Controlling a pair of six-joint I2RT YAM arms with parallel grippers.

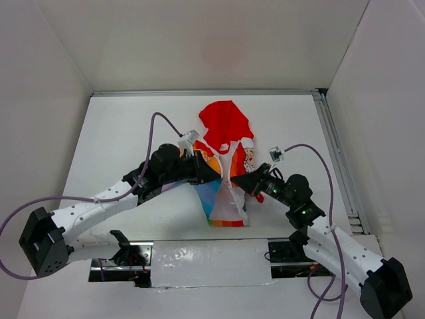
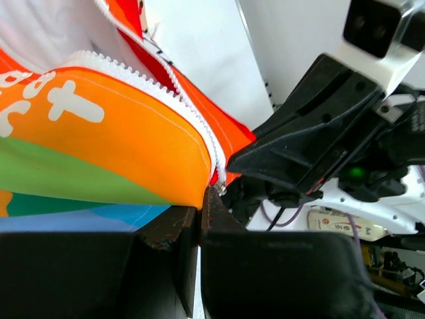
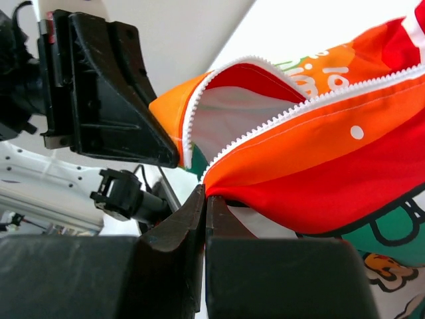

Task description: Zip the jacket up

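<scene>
The jacket [image 1: 227, 199] lies near the middle of the white bench [image 1: 133, 133], a little closer to the far edge than to the near one. Its long axis runs from far edge to near edge, with the red hood [image 1: 224, 125] pointing at the far edge and the hem toward the arms. The front is open: in both wrist views the two rows of white zip teeth [image 3: 312, 100] stand apart, with pale lining showing between them. The left fingers [image 1: 207, 173] reach in from the left edge side and the right fingers [image 1: 244, 179] from the right edge side, facing each other across the front opening, close but not touching. In the left wrist view the left fingers [image 2: 166, 232] are pressed together, pinching the front edge of the striped half, where orange, green and blue bands meet the zip. In the right wrist view the right fingers [image 3: 179, 226] are likewise pressed together on a fold of orange and red cloth just below the zip teeth. White lettering [image 2: 73, 103] sits on the orange stripe; only a "t" can be made out, the rest being cut off. Pale letters on the orange band in the right wrist view are too skewed to read.
</scene>
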